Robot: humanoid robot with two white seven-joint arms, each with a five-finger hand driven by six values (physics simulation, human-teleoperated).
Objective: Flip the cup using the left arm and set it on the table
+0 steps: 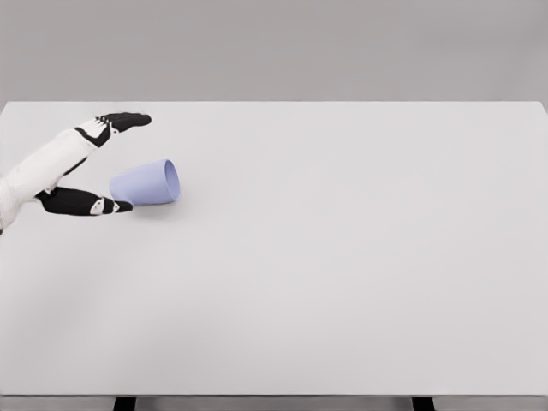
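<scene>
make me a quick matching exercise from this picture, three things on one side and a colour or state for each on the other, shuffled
Things:
1. cup
2. left hand
3. table

Descriptions:
A. white, flat, filling most of the view
B. pale lilac, lying on its side with its mouth to the right
C. black fingers spread apart, one part above the cup and one at its left end

Pairs: 1-B, 2-C, 3-A
</scene>
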